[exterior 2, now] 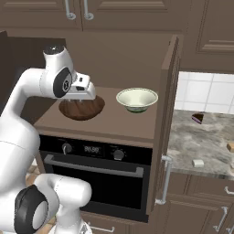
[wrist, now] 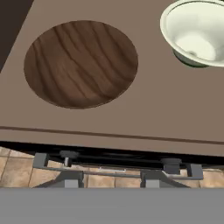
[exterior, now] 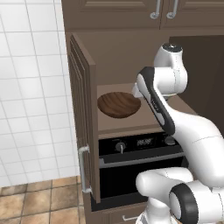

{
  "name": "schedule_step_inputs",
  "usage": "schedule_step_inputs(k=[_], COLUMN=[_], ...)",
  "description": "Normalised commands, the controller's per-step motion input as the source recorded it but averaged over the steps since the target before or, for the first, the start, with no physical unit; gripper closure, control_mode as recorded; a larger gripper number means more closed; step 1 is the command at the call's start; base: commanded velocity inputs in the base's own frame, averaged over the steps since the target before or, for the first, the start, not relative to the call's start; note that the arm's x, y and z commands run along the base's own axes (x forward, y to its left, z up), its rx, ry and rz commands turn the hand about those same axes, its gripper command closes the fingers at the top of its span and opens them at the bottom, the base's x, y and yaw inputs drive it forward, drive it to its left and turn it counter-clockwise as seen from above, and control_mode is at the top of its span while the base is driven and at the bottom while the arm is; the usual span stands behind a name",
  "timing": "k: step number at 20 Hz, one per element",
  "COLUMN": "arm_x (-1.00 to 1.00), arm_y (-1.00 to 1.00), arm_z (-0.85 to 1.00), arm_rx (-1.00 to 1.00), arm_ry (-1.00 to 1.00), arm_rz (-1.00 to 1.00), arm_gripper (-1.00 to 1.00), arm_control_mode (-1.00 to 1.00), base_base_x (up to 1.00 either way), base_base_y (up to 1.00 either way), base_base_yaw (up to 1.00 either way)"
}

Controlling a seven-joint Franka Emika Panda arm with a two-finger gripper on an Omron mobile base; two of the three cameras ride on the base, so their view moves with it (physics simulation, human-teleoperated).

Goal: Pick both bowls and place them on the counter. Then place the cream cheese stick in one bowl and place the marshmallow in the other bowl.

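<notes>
Bowls sit side by side on the brown wooden cabinet shelf [exterior 2: 119, 121] above the black oven [exterior 2: 93, 173]: the dark wood-grained bowl [wrist: 81, 63] and the pale cream glossy ceramic bowl [exterior 2: 136, 99], apart from each other. The white arm bends forward, holding its gripper [exterior 2: 82, 99] just over the wooden bowl; whether its fingers are spread I cannot tell. The right base view adds the grey marbled stone counter [exterior 2: 201, 141] with a tiny white marshmallow [exterior 2: 197, 162], a tan cream cheese stick [exterior 2: 230, 146] at the frame edge and a dark cake slice [exterior 2: 197, 118].

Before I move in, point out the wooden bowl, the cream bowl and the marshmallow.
wooden bowl [wrist: 81, 63], hand view, middle of its inside.
cream bowl [exterior 2: 136, 98], right base view, inside near the centre.
marshmallow [exterior 2: 198, 162], right base view, its top face.
</notes>
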Motion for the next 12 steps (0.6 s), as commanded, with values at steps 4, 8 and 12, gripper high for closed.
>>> schedule_step_inputs(k=[4, 8, 12], arm_x=[-0.1, -0.14, -0.17], arm_y=[0.01, -0.08, -0.23], arm_z=[-0.12, -0.38, -0.46], arm_rx=[0.01, 0.11, 0.06], arm_ry=[0.0, -0.04, 0.04], arm_rz=[-0.1, -0.38, -0.33], arm_gripper=[-1.0, -1.0, -1.0], arm_control_mode=[-1.0, -1.0, -1.0], base_base_x=[0.0, 0.0, 0.0], base_base_y=[0.0, 0.0, 0.0], base_base_yaw=[0.0, 0.0, 0.0])
